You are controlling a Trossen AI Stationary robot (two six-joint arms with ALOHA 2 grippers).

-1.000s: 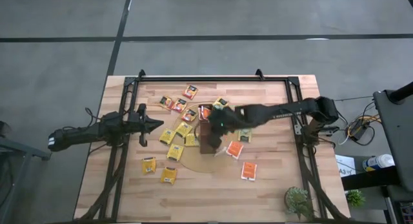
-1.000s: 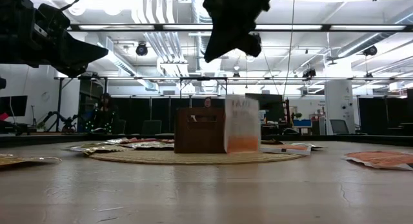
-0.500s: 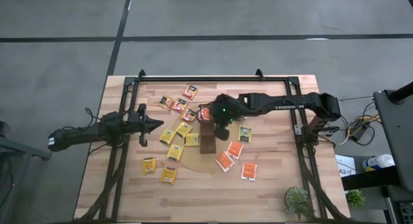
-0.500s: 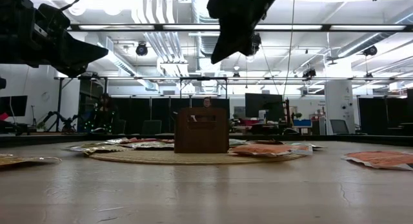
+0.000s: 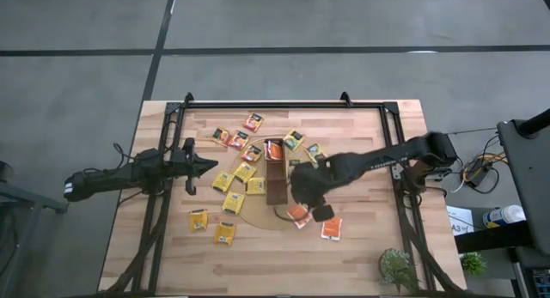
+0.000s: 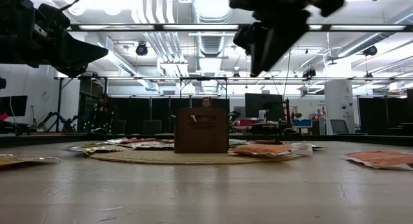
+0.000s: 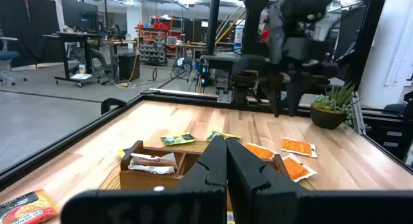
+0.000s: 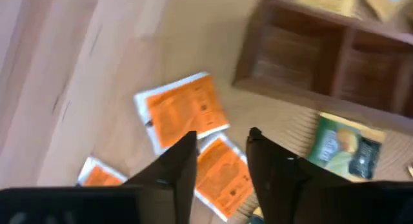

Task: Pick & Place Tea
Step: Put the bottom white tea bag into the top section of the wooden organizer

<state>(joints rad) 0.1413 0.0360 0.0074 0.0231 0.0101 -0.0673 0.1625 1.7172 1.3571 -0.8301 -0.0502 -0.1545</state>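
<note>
Small square tea sachets lie flat around the dark-brown tray (image 5: 275, 176), which stands on the round tan disc (image 5: 258, 214). Yellow ones (image 5: 233, 201) lie to its left, orange ones (image 5: 331, 229) to its near right, green ones (image 5: 294, 139) to its far right. An orange sachet (image 5: 273, 149) sits in the tray's far end. My right gripper (image 8: 222, 156) hangs open, slanting down, above two orange sachets (image 8: 182, 111) (image 8: 222, 179) with nothing between its fingers. My left gripper (image 5: 204, 167) waits shut at the table's left, level, above the table.
A black frame (image 5: 284, 103) runs along the table's far edge and down both sides. A small potted plant (image 5: 397, 265) stands at the near right corner. Bare wood lies along the near edge and at the far right.
My right gripper has swung from above the tray toward the table's near edge, sunk a little, rolled about its own axis and opened. An orange sachet that stood on edge against the tray has fallen flat onto the disc.
</note>
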